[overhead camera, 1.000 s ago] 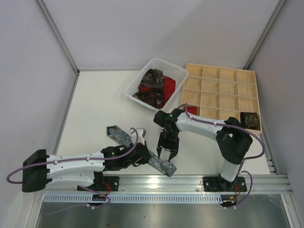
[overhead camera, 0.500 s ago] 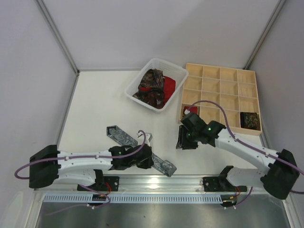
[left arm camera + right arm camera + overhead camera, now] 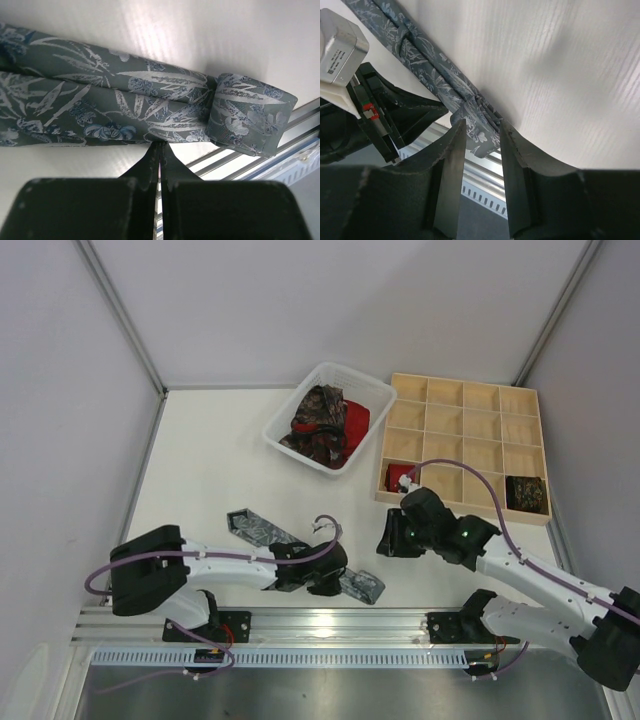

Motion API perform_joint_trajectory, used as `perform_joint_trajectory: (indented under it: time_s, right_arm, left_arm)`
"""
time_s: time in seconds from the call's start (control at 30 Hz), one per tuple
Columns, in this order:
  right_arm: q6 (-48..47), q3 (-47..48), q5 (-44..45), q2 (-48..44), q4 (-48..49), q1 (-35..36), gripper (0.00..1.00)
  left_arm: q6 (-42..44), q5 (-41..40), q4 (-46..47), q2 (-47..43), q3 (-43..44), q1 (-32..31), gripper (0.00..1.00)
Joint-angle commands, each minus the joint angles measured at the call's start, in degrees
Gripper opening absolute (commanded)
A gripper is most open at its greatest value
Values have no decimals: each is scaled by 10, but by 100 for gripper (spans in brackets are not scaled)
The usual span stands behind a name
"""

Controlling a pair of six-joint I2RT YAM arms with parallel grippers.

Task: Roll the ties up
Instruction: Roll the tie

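Top external view: the counter carries a tray at rear right and a basket just beside it. The grey tie lies slantwise near the counter's front edge, with its right end wound into a small rolled end. The basket holds a paisley tie and a red tie, both loose. The tray holds a red roll in its near-left compartment and a dark roll in its near-right one. Left end effector: fully closed, tips at the grey tie's near edge (whether fabric is pinched cannot be told). Right end effector: partly open, holding nothing, above the counter near the rolled end and apart from it.
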Motion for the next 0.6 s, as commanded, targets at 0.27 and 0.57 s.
perform_joint_trajectory:
  time_s: [0.27,0.57]
  right_arm:
    - [-96,13,4,87,27,-66,37]
    - [-106,5,-36,151,81,-70,5]
  left_arm:
    - [-4,-26,-82,26,56,37,1]
    - [-53,-11,-78,74,119,-57,0]
